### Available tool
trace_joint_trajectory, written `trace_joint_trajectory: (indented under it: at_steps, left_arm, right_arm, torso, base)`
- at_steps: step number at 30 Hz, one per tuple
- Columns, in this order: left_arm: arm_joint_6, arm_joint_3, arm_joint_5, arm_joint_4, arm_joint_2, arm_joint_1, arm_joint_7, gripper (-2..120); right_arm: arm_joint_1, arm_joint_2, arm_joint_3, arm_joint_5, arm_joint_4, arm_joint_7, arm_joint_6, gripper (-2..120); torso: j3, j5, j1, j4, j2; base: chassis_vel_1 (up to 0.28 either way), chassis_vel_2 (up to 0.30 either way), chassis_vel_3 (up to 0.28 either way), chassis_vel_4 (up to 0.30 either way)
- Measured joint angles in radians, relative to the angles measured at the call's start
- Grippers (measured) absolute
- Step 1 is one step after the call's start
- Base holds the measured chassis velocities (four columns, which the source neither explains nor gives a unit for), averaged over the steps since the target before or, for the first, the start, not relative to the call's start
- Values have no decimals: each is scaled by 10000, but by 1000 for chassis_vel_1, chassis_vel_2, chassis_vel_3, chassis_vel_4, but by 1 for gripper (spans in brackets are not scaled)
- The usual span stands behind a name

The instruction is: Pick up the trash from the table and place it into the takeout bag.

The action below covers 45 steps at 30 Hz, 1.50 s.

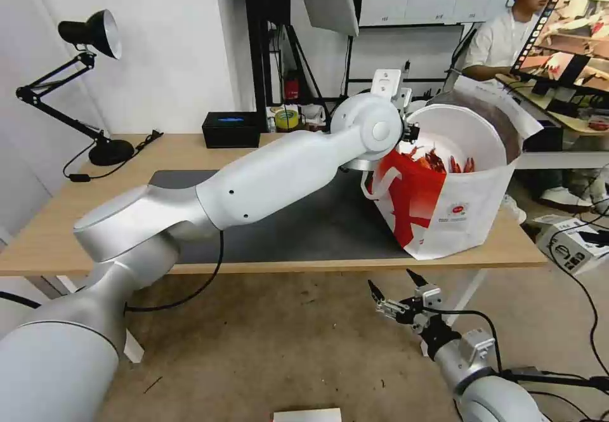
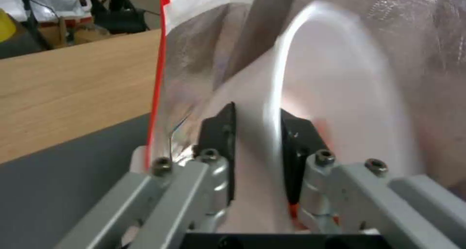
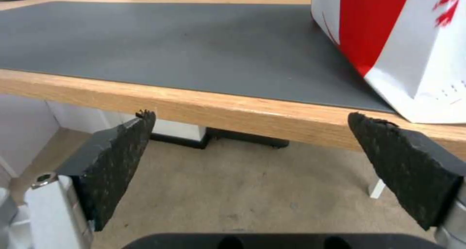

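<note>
The white bowl of red crayfish shells stands tipped on edge inside the mouth of the white-and-red takeout bag, at the right end of the table. My left gripper reaches into the bag's near rim. In the left wrist view the left gripper is slightly open, with the blurred bowl rim between its black pads, against the foil lining. My right gripper hangs open and empty below the table's front edge, facing the bag.
A dark grey mat covers the table's middle. A black box with a blue top and a yellow tape roll sit at the back edge, a black desk lamp at the far left. Cables and boxes lie on the floor at right.
</note>
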Motion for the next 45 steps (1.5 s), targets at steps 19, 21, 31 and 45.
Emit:
trace_joint_trajectory:
  at_steps: [19,21,31,45]
  left_arm:
    - [-172,-414,3,-670,651,276,-243,91]
    - [-324,-529,1,-837,787,344,-267,98]
    - [-1261,-1199,26,-1864,1753,585,93,100]
    - [-3204,-2757,952,-4174,4914,3441,2388,100]
  right_arm:
    - [0,0,0,0,0,0,0,100]
    - [0,0,0,0,0,0,0,100]
    - [0,0,0,0,0,0,0,100]
    - [0,0,1,0,0,-1,0,100]
  torso:
    - [0,-1,0,1,0]
    - [0,-1,0,2,0]
    - [0,-2,0,3,0]
    - [0,-5,0,5,1]
  base:
    - [0,0,0,0]
    - [0,0,0,0]
    - [0,0,0,0]
    - [0,0,0,0]
